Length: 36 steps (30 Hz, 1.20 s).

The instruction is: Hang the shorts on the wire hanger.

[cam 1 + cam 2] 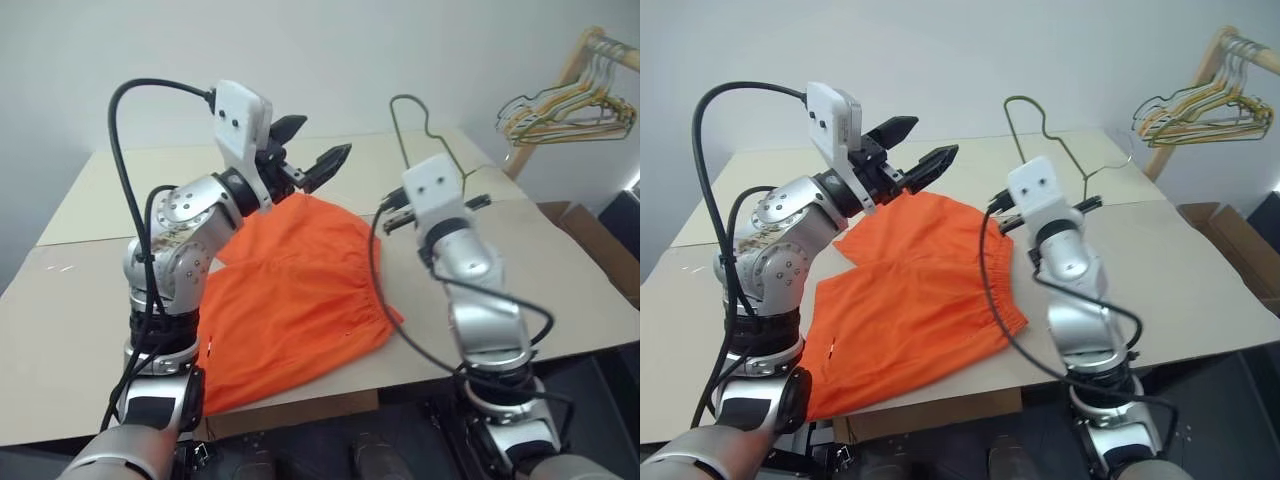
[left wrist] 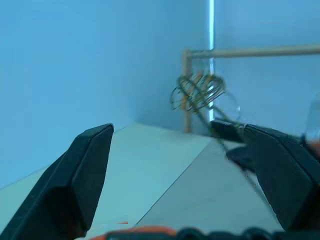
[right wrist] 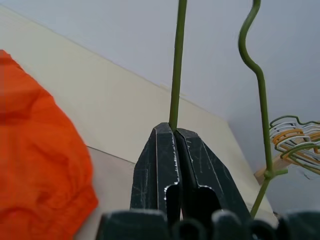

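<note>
orange shorts (image 1: pixel 290 300) flat on the worktop (image 1: pixel 560 260) at frame centre, left gripper (image 1: pixel 310 150) above them with fingers spread wide and empty, right gripper (image 3: pixel 175 135) fingers pinched on the wire hanger (image 3: pixel 176 65), held upright right of centre

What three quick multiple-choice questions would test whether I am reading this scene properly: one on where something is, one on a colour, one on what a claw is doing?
1. Where do the shorts lie?
A. Flat on the table
B. On the rack
C. In the left gripper

2. What colour are the shorts?
A. Blue
B. Orange
C. White

3. What is the right gripper doing?
A. Standing open
B. Pinching the shorts
C. Shut on the wire hanger

Answers:
1 A: the head views show them spread on the tabletop between the arms.
2 B: the fabric is bright orange.
3 C: the right wrist view shows the fingers closed on the green wire, while the left gripper stands open and empty.
</note>
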{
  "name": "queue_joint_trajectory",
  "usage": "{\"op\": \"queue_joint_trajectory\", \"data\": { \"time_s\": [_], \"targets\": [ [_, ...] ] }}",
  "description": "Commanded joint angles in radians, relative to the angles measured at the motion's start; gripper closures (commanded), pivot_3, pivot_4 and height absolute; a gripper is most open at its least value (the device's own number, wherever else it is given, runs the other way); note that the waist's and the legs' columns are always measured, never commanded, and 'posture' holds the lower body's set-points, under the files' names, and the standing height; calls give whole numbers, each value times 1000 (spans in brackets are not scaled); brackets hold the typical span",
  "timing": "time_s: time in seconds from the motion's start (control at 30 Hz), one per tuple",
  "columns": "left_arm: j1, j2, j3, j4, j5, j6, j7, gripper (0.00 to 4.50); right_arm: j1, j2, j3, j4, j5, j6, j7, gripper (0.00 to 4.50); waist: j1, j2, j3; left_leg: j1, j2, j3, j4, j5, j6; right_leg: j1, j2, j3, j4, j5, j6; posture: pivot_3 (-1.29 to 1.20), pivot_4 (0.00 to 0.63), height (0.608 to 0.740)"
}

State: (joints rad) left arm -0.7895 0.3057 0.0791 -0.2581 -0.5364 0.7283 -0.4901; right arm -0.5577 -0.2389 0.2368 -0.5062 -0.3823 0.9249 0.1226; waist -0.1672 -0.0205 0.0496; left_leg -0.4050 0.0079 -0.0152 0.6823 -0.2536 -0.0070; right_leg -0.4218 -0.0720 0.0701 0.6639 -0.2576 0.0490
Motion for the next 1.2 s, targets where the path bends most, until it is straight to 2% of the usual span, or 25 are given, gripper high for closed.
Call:
{"op": "queue_joint_trajectory", "data": {
  "time_s": [0.03, 0.17, 0.43, 0.83, 0.93, 1.2],
  "targets": [
    [-25, 4, 39, -46, -79, 25, -14, 0, 14, 16, 58, -73, -68, -95, -61, 4397, -18, 0, -2, 0, -2, -1, 0, 0, 0, 0, -2, 0, 0, 0, 1, -193, 0, 740],
    [-21, 14, 94, -43, -185, 82, -19, 0, 47, 35, 80, -59, -70, -203, -83, 4397, -42, -1, -4, 1, -3, -6, -2, 0, 0, 2, -2, -3, 0, 0, 1, -178, 0, 740],
    [-46, 3, 169, -17, -330, 153, 60, 0, 103, 36, 113, -27, -107, -395, -107, 4397, -48, -2, -5, 1, -4, -8, -3, 0, 0, 2, -3, -4, 0, 0, 1, -166, 0, 740],
    [-16, -3, 64, -18, -248, 81, 78, 0, 123, 122, 142, -13, -149, -449, -94, 4397, -49, -3, -6, 2, -5, -9, -3, 1, 0, 2, -4, -4, 0, 0, 2, -165, 0, 740],
    [-7, -3, 35, -14, -204, 49, 76, 516, 124, 139, 141, -6, -156, -453, -96, 4500, -49, -3, -6, 2, -6, -9, -3, 1, 0, 3, -4, -4, 0, 0, 2, -171, 0, 740],
    [-11, -35, 47, 0, -217, 43, 84, 3137, 124, 174, 134, -1, -177, -461, -105, 4500, -51, -3, -7, 2, -6, -9, -3, 1, 0, 2, -4, -4, 0, 0, 2, -180, 0, 740]
  ]
}}
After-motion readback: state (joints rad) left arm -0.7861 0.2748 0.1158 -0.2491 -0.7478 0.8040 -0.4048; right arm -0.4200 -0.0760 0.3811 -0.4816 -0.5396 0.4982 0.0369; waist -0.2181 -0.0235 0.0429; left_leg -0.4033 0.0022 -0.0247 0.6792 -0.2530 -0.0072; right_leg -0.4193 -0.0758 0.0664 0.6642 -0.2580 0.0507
